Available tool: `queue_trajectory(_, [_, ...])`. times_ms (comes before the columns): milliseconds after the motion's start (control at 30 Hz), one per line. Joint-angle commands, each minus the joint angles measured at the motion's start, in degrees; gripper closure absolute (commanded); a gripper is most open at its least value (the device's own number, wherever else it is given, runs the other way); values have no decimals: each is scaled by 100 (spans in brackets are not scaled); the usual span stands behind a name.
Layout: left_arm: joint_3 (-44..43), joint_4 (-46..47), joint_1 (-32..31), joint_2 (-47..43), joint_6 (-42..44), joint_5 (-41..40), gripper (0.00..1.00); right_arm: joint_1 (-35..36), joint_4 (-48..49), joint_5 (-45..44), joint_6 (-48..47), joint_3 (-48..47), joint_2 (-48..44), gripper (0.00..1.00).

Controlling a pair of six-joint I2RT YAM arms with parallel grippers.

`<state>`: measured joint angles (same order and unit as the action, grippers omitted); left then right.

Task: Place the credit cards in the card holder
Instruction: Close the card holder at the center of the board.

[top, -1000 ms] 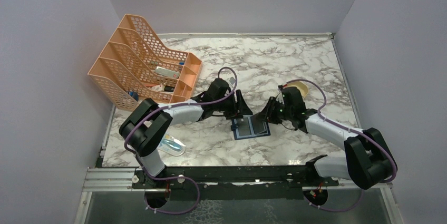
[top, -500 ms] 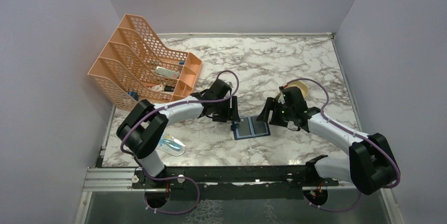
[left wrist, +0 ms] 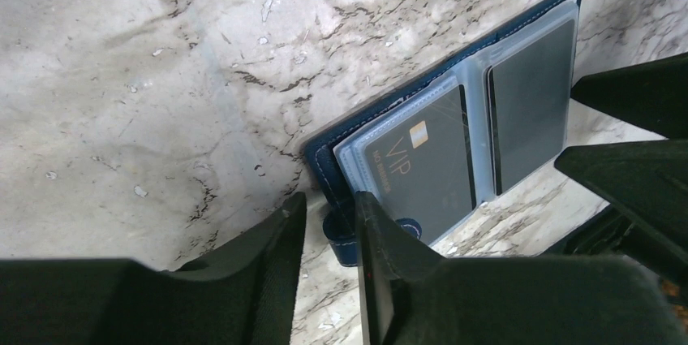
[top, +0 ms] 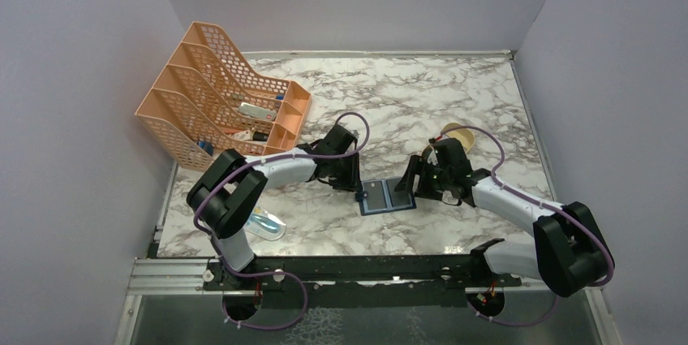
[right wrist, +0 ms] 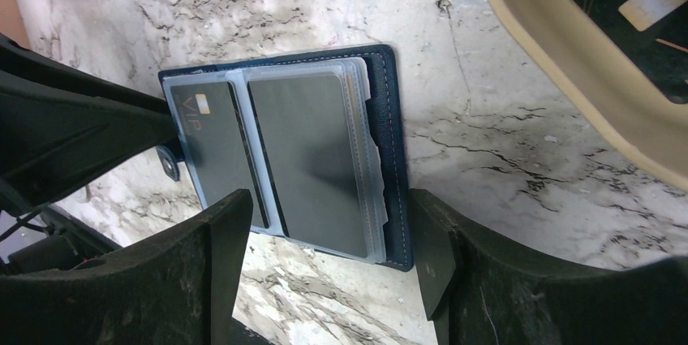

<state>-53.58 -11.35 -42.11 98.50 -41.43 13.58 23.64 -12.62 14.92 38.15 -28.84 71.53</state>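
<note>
Left fingers (left wrist: 268,256) narrow round tab (left wrist: 339,231), grip unclear | right fingers (right wrist: 219,239) wide open | card holder (right wrist: 393,158) holds cards (right wrist: 312,158)

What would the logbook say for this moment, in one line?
card holder open, two dark cards sleeved | left gripper narrow around snap tab, grip unclear | right gripper open over it

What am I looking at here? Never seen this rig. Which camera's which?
Two robot arms sit at the near edge of a marble table. One picture looks down from above; the other two come from a camera on each wrist. Between the arms lies an open navy card holder with dark cards in clear sleeves, one marked VIP. The left claw straddles its snap tab; whether it pinches I can't tell. The right claw stands open over the holder, holding nothing. Nearby: an orange mesh rack, a tan tray, a blue packet.
</note>
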Motion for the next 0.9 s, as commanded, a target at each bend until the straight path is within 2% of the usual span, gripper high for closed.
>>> queue_trajectory(0, [363, 184, -17, 113, -98, 372, 76, 36, 337, 332, 205, 204, 143, 29])
queue_trajectory(100, [489, 456, -22, 84, -270, 578, 85, 35, 532, 552, 429, 246, 129, 29])
queue_trajectory(167, [513, 555, -20, 90, -311, 598, 87, 31, 630, 672, 559, 235, 72, 29])
queue_trajectory(867, [579, 731, -6, 98, -325, 534, 89, 36, 731, 1461, 1112, 113, -729, 30])
